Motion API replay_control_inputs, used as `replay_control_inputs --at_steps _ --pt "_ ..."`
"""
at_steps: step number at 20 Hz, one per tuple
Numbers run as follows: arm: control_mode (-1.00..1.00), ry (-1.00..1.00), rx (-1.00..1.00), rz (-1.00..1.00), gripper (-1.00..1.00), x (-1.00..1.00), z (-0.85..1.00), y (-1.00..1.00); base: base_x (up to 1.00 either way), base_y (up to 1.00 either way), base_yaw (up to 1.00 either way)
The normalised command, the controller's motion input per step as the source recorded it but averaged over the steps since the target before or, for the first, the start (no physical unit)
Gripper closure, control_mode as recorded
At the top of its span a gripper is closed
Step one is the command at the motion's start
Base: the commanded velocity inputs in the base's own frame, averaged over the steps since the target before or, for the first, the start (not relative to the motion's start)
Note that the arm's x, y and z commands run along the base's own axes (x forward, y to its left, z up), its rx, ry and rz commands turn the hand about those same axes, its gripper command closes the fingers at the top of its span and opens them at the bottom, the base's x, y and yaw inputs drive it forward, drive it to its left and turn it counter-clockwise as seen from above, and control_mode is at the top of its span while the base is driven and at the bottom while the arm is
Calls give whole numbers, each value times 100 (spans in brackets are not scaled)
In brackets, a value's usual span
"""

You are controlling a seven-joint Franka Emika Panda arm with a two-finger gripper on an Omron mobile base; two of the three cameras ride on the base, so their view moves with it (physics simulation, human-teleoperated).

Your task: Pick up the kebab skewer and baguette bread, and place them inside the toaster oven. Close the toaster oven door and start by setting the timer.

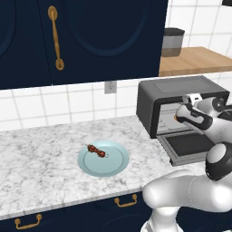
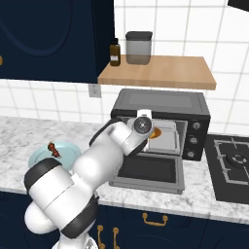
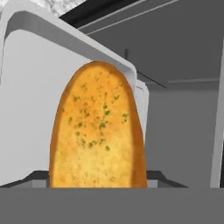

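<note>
The toaster oven (image 2: 160,100) (image 1: 181,88) stands on the counter with its door (image 2: 148,171) (image 1: 190,146) dropped flat. My gripper (image 2: 151,131) (image 1: 177,117) reaches into the oven's mouth. The golden baguette bread (image 3: 97,131) (image 2: 155,132) sticks out from it, just over the grey tray (image 3: 26,109) inside. The fingertips are hidden, but the bread sits as if held. The kebab skewer (image 1: 97,151) (image 2: 53,149) lies on a light blue plate (image 1: 114,168) (image 2: 69,151) to the left of the oven, well away from the hand.
A gas hob (image 2: 234,160) lies right of the oven. Above the oven is a wooden shelf (image 2: 160,72) with a grey canister (image 2: 138,47) and a brown bottle (image 2: 115,52). Dark blue wall cupboards (image 1: 81,41) hang at the left, over the marble counter (image 1: 41,158).
</note>
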Motion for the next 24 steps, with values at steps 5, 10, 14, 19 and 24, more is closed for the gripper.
replay_control_inputs --at_steps 5,10,14,19,24 --pt "-100 0 0 0 -100 16 0 -3 0 0 0" --pt "-100 0 0 0 -100 0 0 0 0 0 0" --pt "-100 0 0 0 -100 0 0 -3 0 0 0" --pt "-100 1 0 3 -100 0 0 -13 0 0 0" --pt "-100 4 2 1 -100 -27 25 -39 0 0 0"
